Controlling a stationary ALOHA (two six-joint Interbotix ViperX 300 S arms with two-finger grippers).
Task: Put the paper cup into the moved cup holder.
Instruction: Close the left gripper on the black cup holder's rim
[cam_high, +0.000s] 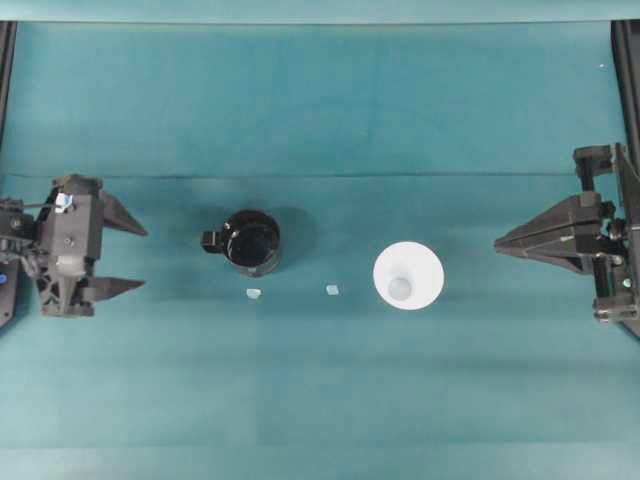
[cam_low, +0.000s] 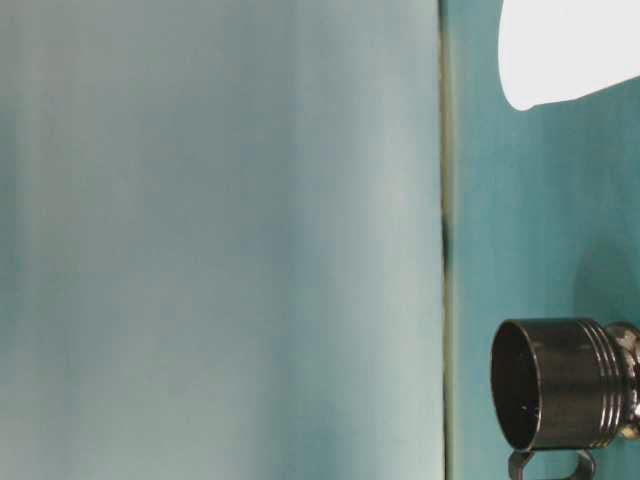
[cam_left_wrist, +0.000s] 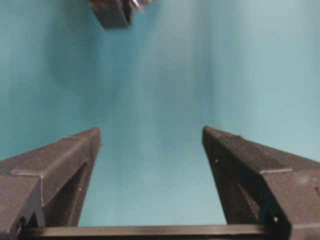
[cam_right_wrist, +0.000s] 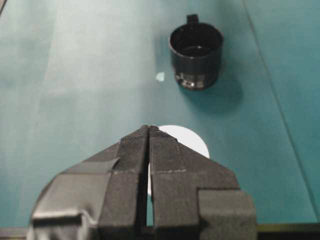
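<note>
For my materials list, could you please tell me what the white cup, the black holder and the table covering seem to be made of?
White cup: matte, evenly white, probably paper. Black holder: glossy with bright reflections and ribbed rings near its base, plastic or coated metal; unclear which. Table covering: matte teal sheet with faint fold lines, likely cloth or paper.

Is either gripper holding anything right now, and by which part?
Nothing is held. The left gripper is open and empty; the right gripper is shut on nothing.

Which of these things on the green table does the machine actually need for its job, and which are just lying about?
Needed:
- paper cup, standing open side up
- cup holder, black and empty

Just lying about:
- pale scrap in front of the holder
- second pale scrap between holder and cup
</note>
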